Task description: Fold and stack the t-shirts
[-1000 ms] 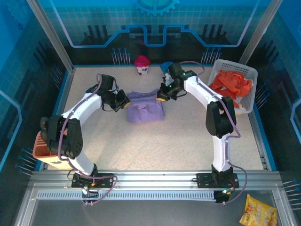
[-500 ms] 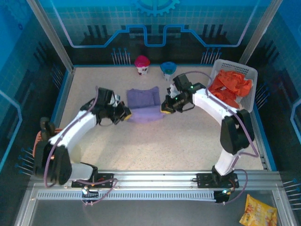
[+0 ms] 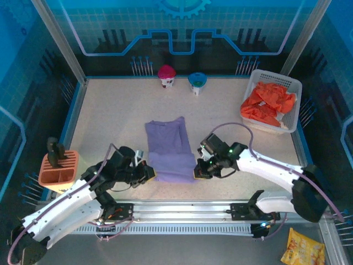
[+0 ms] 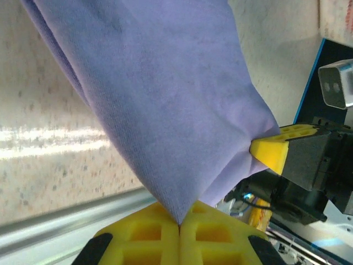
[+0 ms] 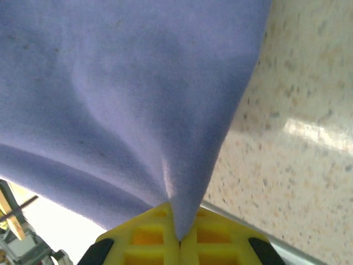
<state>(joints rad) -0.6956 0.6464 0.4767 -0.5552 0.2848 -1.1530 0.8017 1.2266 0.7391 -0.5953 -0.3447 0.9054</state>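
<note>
While we clamp the purple shirt's near corners in the left gripper and right gripper, its length runs away from both.

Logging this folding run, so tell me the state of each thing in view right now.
purple t-shirt: folded narrow, only the far part lying on the table, both near corners pinched.
left jaws: shut on purple t-shirt.
right jaws: shut on purple t-shirt.
orange t-shirts: crumpled, unfolded, in the basket.
pink cup: upright.
blue cup: upright.
</note>
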